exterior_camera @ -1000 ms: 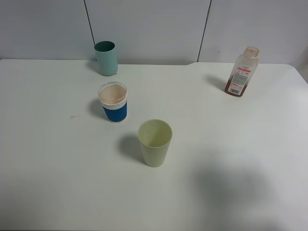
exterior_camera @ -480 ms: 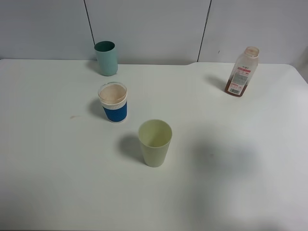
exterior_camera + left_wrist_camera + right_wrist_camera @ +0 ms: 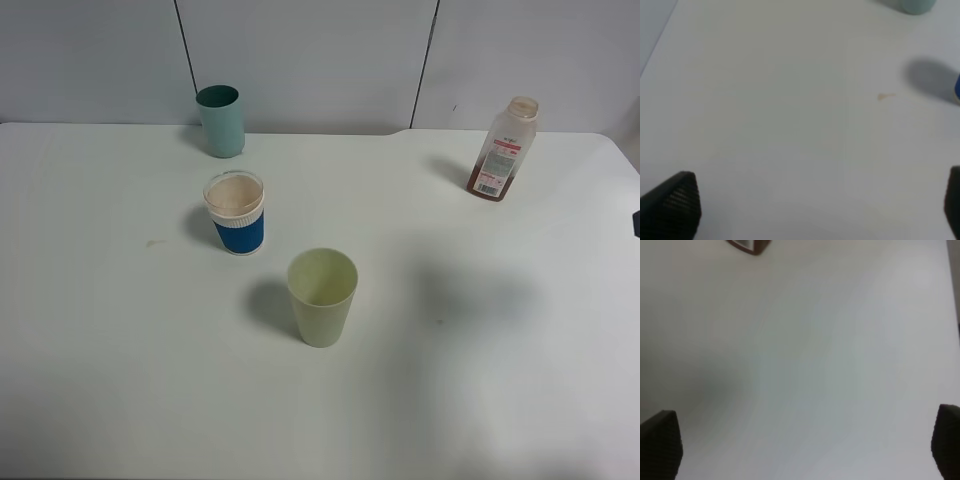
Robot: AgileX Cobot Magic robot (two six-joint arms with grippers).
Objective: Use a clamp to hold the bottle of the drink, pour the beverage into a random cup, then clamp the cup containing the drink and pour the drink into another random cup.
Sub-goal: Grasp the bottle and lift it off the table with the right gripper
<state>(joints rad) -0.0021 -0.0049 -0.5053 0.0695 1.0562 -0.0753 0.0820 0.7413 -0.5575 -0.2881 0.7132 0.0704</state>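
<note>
Your square-shouldered clear plastic bottle [image 3: 503, 150] upper right, ribbed paper cup [image 3: 236, 213] centre left, left gripper [image 3: 812, 210] and right gripper [image 3: 804, 442] spread wide, empty.

A big white table [image 3: 520, 400] fills the room. Behind it is a gray wall [image 3: 310, 60] with two dark lines.

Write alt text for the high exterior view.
Three upright cups and a small bottle stand apart on a white table: a teal cup at the back left, a blue-and-white paper cup nearer, a pale green cup nearest. The bottle, with brown liquid at its base, stands at the back right.
</note>
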